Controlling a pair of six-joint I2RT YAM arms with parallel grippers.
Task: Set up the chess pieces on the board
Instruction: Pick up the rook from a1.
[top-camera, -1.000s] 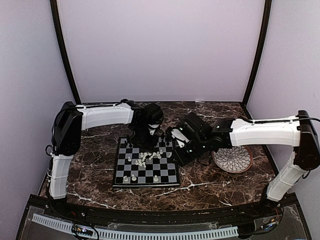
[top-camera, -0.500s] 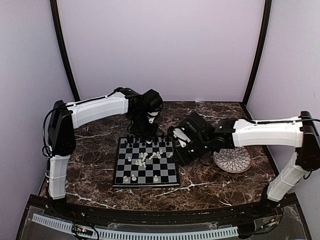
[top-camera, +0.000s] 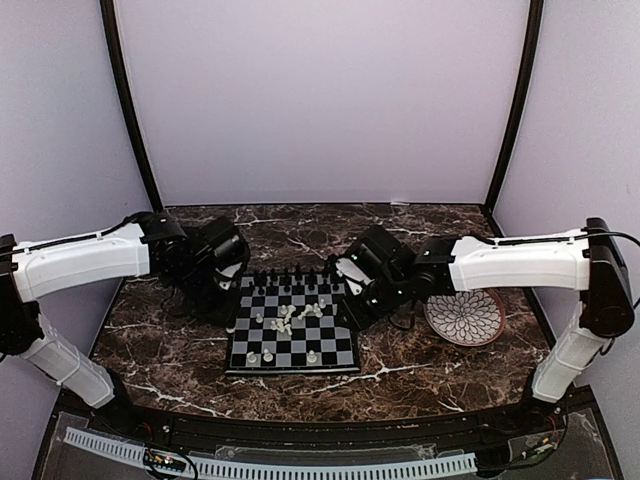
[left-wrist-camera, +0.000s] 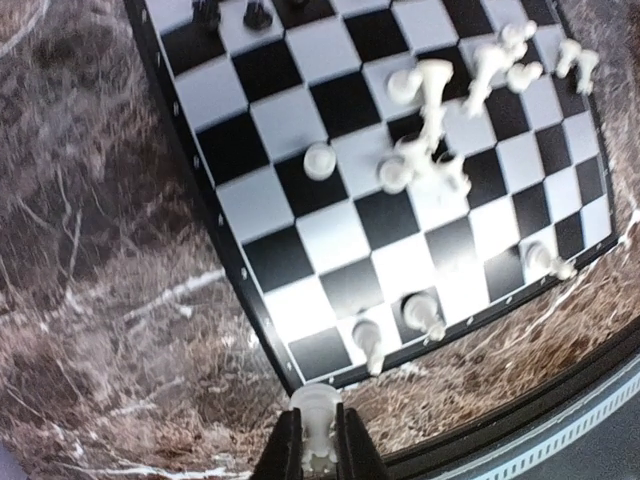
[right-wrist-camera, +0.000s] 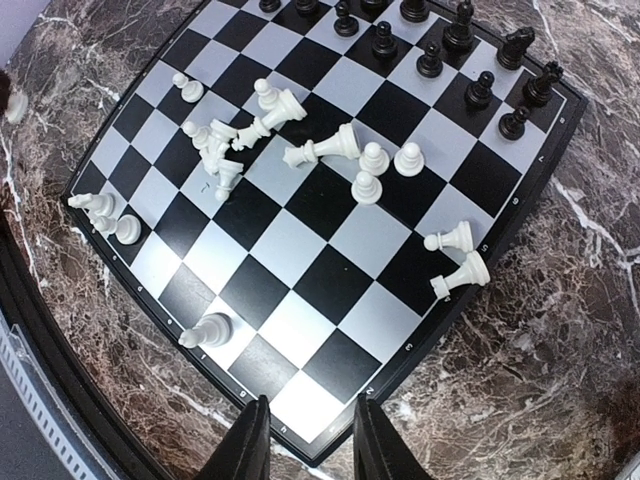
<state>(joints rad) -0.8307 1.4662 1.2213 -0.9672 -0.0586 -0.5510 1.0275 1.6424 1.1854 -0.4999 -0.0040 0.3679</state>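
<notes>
where the left gripper (left-wrist-camera: 318, 452) pinches a white piece (left-wrist-camera: 318, 412) just off the board (left-wrist-camera: 283, 122), we find its type unreadable, cut by the frame. right gripper (right-wrist-camera: 305, 445) spread, empty, above a board corner; toppled white chessmen (right-wrist-camera: 330, 147) clutter mid-board; plate (top-camera: 464, 317) nearby.

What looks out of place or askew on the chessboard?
Several white pieces lie toppled in a loose heap in the middle of the board, not upright on home rows; two more lie tipped near one edge. The black pieces stand upright along the far rows. The left claw grips one white piece beside the board.
</notes>
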